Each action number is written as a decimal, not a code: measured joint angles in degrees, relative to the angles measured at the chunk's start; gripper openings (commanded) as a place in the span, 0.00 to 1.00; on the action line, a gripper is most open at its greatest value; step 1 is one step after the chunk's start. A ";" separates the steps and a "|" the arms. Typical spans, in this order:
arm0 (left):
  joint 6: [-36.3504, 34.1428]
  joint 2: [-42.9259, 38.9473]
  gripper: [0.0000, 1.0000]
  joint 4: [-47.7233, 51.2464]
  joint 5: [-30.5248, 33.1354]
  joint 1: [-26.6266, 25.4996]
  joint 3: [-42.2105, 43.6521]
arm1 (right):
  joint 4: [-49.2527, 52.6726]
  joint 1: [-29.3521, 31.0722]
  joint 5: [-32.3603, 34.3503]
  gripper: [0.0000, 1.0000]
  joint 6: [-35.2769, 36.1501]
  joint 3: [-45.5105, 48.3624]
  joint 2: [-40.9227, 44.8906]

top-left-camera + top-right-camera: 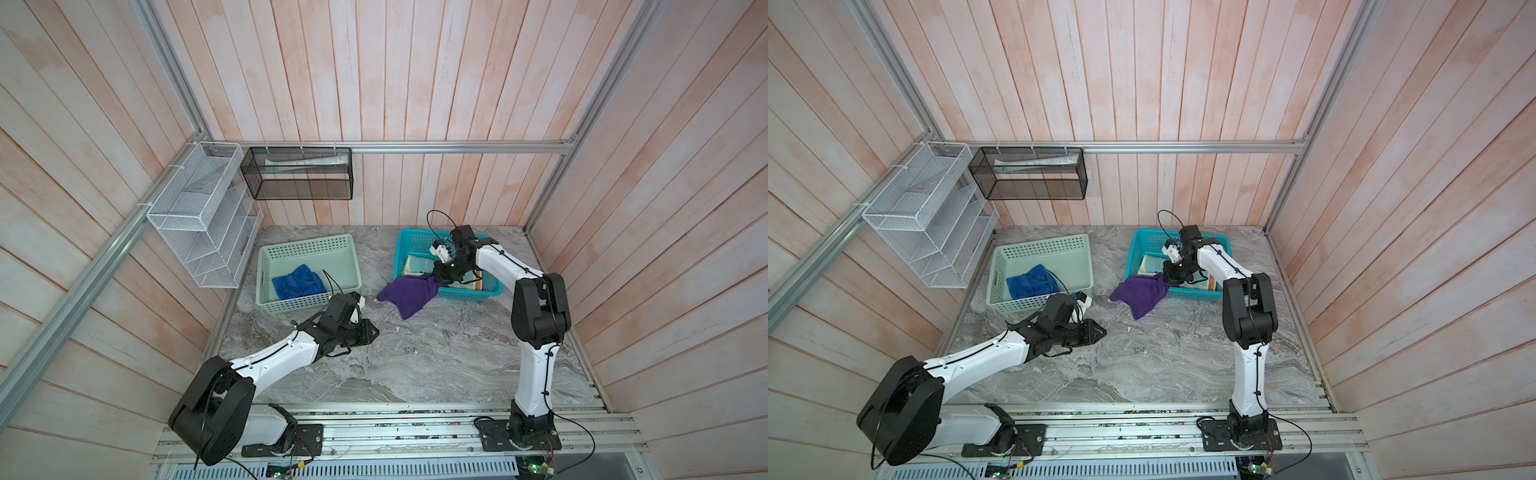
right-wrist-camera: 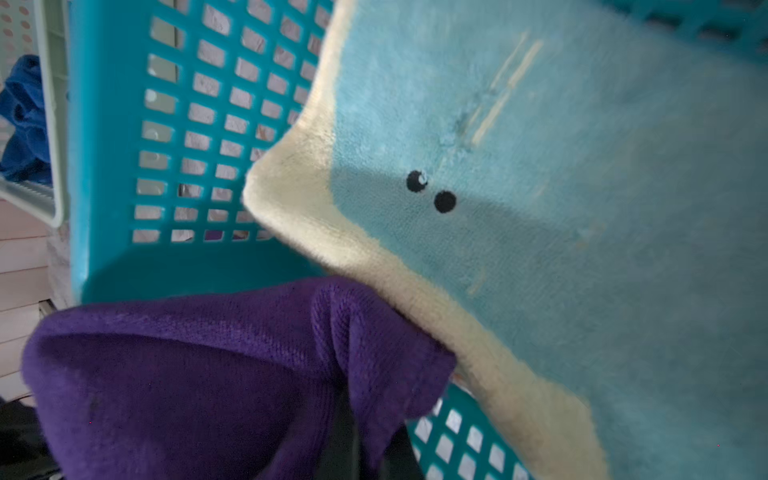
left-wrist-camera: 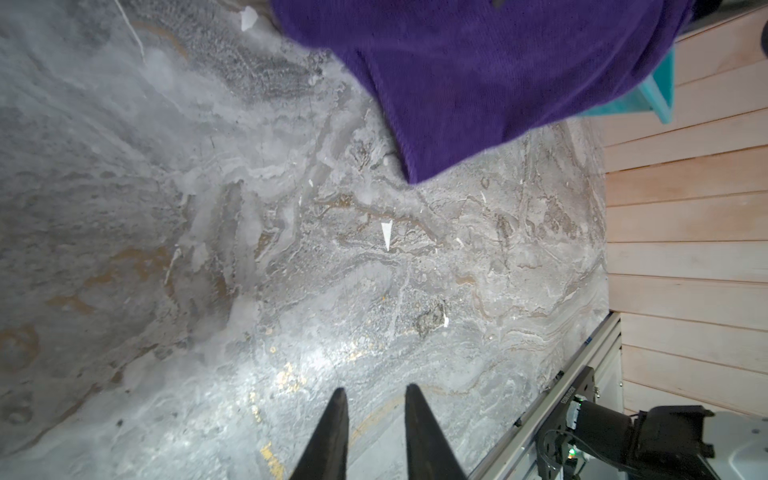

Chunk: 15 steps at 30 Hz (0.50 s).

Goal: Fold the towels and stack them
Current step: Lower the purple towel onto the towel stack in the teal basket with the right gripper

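Observation:
A purple towel point(image 1: 409, 295) point(image 1: 1142, 295) drapes over the front-left corner of the teal basket point(image 1: 469, 294) and spills onto the marble table. My right gripper point(image 1: 436, 276) point(image 2: 365, 432) is shut on its upper edge at the basket rim. Purple cloth point(image 2: 187, 395) wraps round the fingers. A teal towel with a pale-yellow border point(image 2: 561, 208) point(image 1: 415, 264) lies flat inside that basket, with an orange edge point(image 1: 478, 285) under it. A blue towel point(image 1: 297, 282) point(image 1: 1030, 282) sits crumpled in the mint-green basket point(image 1: 291, 305). My left gripper point(image 1: 376, 331) point(image 3: 376, 389) hovers over bare table, open, holding nothing, short of the purple towel point(image 3: 498, 75).
A white wire rack point(image 1: 199, 216) and a black mesh shelf point(image 1: 299, 172) hang on the back-left walls. Wooden walls close in three sides. An aluminium rail point(image 1: 395, 419) carrying both arm bases runs along the front. Small white scraps point(image 3: 386, 235) lie on the marble.

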<state>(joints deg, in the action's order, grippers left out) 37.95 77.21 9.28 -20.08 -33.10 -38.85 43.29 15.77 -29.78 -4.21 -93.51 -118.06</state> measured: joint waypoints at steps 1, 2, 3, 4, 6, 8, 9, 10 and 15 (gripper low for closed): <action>0.00 0.00 0.26 -0.04 -0.13 0.00 -0.24 | 0.39 0.07 -0.26 0.00 0.11 1.51 1.07; 0.02 0.00 0.26 -0.07 -0.31 0.00 -0.42 | 0.85 0.22 -0.39 0.00 0.20 3.28 2.21; 0.02 0.00 0.26 -0.04 -0.46 0.00 -0.46 | 1.53 0.37 -0.52 0.00 0.26 4.90 3.32; 0.04 0.00 0.26 -0.02 -0.50 0.00 -0.46 | 2.08 0.52 -0.48 0.00 0.20 5.77 4.15; 0.22 0.00 0.26 0.17 -0.50 0.00 -0.46 | 3.67 0.85 0.24 0.00 -0.09 6.19 5.79; 0.22 -0.02 0.26 0.39 -0.50 0.00 -0.48 | 4.61 1.42 1.62 0.00 -0.76 5.05 7.30; 0.24 -0.04 0.26 0.50 -0.48 0.00 -0.46 | 4.81 1.77 2.60 0.00 -1.40 3.85 8.20; 0.24 -0.07 0.26 0.59 -0.48 0.00 -0.46 | 4.74 2.19 3.74 0.00 -1.99 2.60 9.16; 0.46 -0.66 0.26 1.03 -0.50 0.00 -0.57 | 3.89 7.15 9.38 0.00 -5.25 -3.74 15.50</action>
<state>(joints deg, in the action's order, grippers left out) 38.41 76.55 10.31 -20.58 -33.10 -39.42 47.18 22.92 -20.40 -9.45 -97.25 -102.56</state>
